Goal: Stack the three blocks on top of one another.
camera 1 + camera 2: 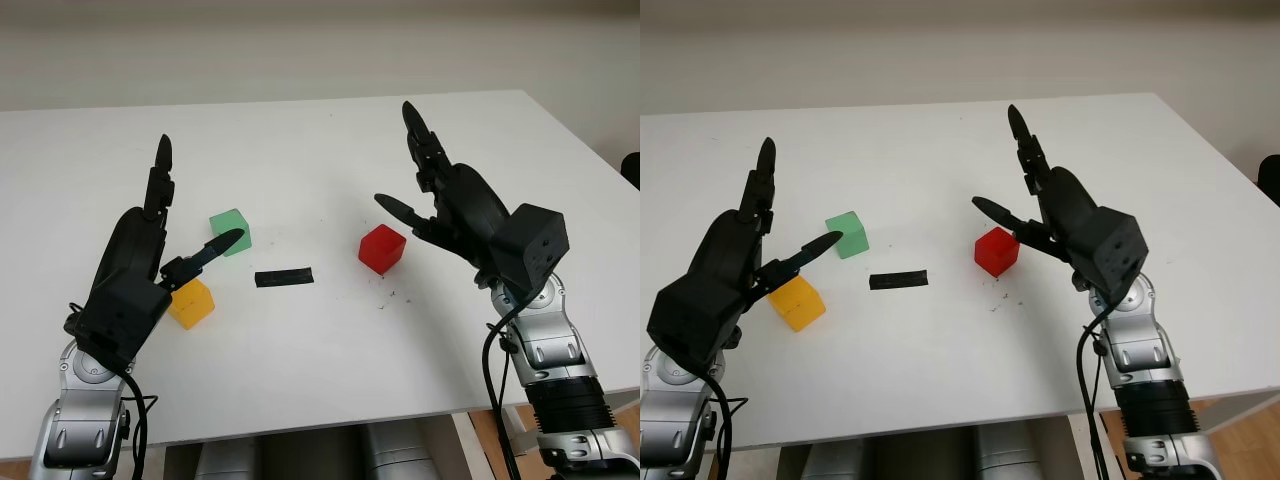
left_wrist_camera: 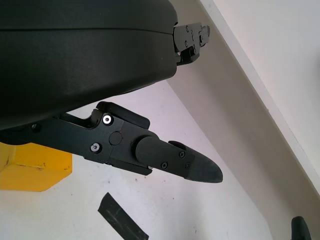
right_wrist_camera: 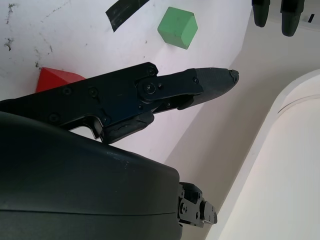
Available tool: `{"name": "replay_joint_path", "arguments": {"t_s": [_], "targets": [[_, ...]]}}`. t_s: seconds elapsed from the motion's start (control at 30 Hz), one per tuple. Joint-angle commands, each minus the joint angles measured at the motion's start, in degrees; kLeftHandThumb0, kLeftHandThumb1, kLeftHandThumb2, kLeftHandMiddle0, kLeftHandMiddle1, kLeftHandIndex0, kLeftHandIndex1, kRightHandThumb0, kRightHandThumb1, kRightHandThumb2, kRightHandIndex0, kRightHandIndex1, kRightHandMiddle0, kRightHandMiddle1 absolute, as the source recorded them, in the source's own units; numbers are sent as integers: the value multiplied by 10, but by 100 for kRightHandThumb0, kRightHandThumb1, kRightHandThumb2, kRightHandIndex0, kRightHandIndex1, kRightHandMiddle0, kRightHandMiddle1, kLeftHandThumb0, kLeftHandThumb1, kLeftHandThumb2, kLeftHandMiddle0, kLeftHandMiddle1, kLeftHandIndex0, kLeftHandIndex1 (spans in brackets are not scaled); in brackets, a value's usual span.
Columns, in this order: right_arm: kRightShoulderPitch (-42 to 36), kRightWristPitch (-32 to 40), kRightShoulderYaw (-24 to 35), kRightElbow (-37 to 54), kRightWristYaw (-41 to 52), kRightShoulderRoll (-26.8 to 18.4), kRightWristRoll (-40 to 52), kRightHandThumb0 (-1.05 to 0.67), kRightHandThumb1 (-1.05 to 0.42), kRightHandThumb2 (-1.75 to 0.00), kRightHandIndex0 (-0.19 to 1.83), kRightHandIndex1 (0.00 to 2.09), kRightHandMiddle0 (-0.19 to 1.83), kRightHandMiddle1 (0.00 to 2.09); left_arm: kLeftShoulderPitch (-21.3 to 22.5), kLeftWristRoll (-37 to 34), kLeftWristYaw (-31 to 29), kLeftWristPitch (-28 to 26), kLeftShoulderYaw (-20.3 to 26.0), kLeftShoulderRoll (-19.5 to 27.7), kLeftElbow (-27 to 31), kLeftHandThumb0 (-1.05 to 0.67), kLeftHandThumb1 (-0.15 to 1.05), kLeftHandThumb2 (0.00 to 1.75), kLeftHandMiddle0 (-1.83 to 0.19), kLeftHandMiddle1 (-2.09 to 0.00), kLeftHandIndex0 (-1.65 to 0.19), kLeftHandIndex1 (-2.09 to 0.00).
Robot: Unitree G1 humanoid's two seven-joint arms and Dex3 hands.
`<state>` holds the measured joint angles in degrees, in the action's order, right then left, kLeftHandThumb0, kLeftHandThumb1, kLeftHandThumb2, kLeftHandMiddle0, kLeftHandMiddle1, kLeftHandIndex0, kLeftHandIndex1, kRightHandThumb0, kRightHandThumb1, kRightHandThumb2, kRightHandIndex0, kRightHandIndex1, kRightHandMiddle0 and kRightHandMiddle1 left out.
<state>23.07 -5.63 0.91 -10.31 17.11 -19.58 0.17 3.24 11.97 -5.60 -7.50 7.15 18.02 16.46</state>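
Three blocks lie apart on the white table (image 1: 300, 400). The green block (image 1: 230, 231) is left of centre, the yellow block (image 1: 192, 303) nearer and further left, and the red block (image 1: 382, 249) right of centre. My left hand (image 1: 185, 215) is open and raised just over the yellow block, its thumb pointing at the green one. My right hand (image 1: 405, 165) is open, hovering just right of and above the red block. The yellow block (image 2: 35, 167) shows under the left hand's shell. The red block (image 3: 57, 78) and green block (image 3: 177, 27) also show in the right wrist view.
A short strip of black tape (image 1: 284, 277) lies flat on the table between the green and red blocks. Small dark specks (image 1: 390, 297) mark the surface near the red block. The table's front edge runs beneath both forearms.
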Motion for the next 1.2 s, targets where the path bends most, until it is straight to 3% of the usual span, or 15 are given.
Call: {"name": "replay_joint_path", "arguments": {"t_s": [0.0,0.4,0.53,0.83,1.17], "targets": [[9,9,6,9,4,-2,6,-71,-105,-20,-19,0,-19,5,7,0,4,2,-3,-2,10,-63,104,5,19,0,19,0],[32,16,18,0,45,-33,14,-67,-104,-10,-18,1,-16,6,10,6,25,22,-9,-6,-3,-62,105,7,19,0,19,0],[71,-28,8,-32,58,-73,-24,-65,-95,-4,2,11,0,13,7,6,32,20,-8,-8,0,-63,105,7,19,0,19,0],[201,-173,-74,-171,141,-181,-154,-58,-82,-3,14,15,14,18,-1,3,41,30,-4,-8,2,-61,105,8,19,0,19,-1],[230,-221,-157,-176,165,-225,-287,-52,-78,-5,18,11,19,11,-3,-4,38,27,0,-6,6,-60,105,7,19,0,19,0]]}}
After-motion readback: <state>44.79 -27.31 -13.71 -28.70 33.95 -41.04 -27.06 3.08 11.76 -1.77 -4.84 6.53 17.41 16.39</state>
